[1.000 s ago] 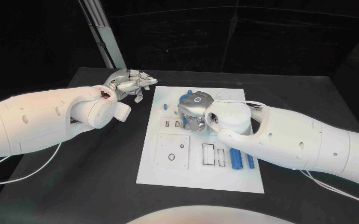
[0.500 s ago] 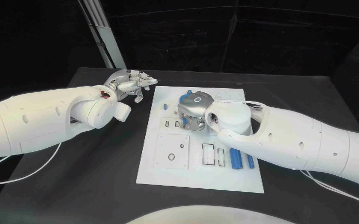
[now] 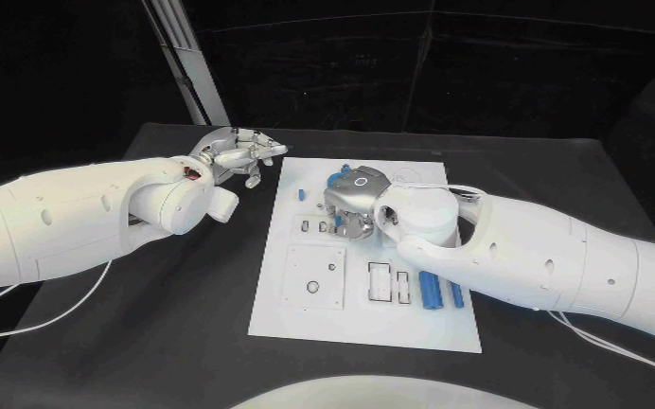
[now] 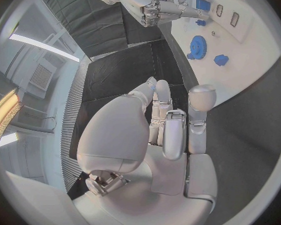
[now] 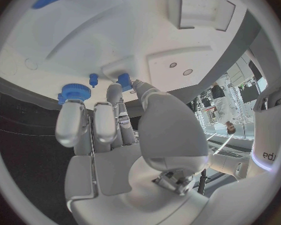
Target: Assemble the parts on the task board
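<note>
The white task board (image 3: 366,319) lies in the middle of the black table. My right hand (image 3: 352,205) is down on the board's upper middle. Its thumb and a finger pinch a small blue part (image 5: 124,79) at a white block. A blue gear (image 5: 73,91) and a little blue peg (image 5: 93,78) stand just past the other fingertips (image 5: 70,107). Two blue bars (image 3: 432,291) lie on the board's right side, and another blue piece (image 3: 345,170) sits near its far edge. My left hand (image 3: 239,155) hovers off the board's far left corner, fingers curled in with nothing in them.
White plates with slots and holes (image 3: 315,276) cover the board's near left part. In the left wrist view the blue gear (image 4: 197,47) and a small blue piece (image 4: 220,60) sit at the board's edge. Black table (image 3: 178,333) surrounds the board.
</note>
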Robot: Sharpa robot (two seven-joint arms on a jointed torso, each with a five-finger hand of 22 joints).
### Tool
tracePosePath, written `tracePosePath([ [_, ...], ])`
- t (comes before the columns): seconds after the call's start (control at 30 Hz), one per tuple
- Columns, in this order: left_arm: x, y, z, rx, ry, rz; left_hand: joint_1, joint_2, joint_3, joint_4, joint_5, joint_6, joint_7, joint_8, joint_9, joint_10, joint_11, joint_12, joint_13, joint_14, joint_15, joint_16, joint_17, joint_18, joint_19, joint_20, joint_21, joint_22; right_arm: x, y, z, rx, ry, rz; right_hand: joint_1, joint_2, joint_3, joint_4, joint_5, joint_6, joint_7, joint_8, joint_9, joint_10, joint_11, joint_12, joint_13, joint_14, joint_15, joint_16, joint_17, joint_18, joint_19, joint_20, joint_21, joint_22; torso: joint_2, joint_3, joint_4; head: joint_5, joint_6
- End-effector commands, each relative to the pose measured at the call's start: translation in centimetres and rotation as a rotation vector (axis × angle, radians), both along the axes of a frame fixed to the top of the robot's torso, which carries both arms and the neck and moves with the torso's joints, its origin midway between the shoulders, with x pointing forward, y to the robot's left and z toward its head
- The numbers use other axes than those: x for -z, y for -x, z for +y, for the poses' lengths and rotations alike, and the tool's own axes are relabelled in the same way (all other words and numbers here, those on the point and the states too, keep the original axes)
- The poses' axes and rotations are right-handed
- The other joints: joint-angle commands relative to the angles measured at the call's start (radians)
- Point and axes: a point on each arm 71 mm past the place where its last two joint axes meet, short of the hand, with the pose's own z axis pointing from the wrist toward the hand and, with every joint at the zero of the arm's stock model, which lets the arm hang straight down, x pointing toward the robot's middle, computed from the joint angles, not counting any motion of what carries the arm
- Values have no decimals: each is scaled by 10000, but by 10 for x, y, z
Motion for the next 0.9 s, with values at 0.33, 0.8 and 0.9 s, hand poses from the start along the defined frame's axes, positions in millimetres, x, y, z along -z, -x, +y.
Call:
tracePosePath([
  [0.33, -1, -1, -1, 111, 70, 51, -45, -65, 42, 6, 23, -15, 46, -53, -14, -39, 12, -64, -15, 620, 13, 67, 900, -14, -5, 10, 53, 8, -4, 0, 0, -48, -336, -219, -44, -153, -94, 83, -117, -90, 19, -70, -3, -102, -8, -98, -36, 299, 76, -83, -50, 5, -90, 31, -70, -48, 3, -1, 3, -9, 5],
  [0.8, 0, 0, -10, 892, -112, 68, -580, -358, -190, 172, 16, -420, 267, -369, -176, -142, 184, -244, -88, 652, 137, 103, 967, -41, 47, 93, 83, 66, -28, 10, -19, -1330, -4860, 82, 0, -162, -2085, 702, -468, -904, 265, -498, 0, -313, 218, -235, -130, 195, 263, -625, -552, 136, -435, 212, -463, -714, -43, 10, -17, -25, 134],
  [0.9, 1, 1, -14, 1236, -254, 161, -740, -344, -278, 256, 13, -717, 413, -667, -306, -130, 299, -283, -104, 659, 230, 114, 988, -51, 61, 167, 98, 92, -30, 11, -37, -1286, -5935, 1141, 557, 174, -1908, 562, -139, -727, 217, -410, 39, -605, 177, -594, -443, 111, 237, -927, -843, 219, -678, 200, -710, -1131, -64, 20, -45, -11, 220],
])
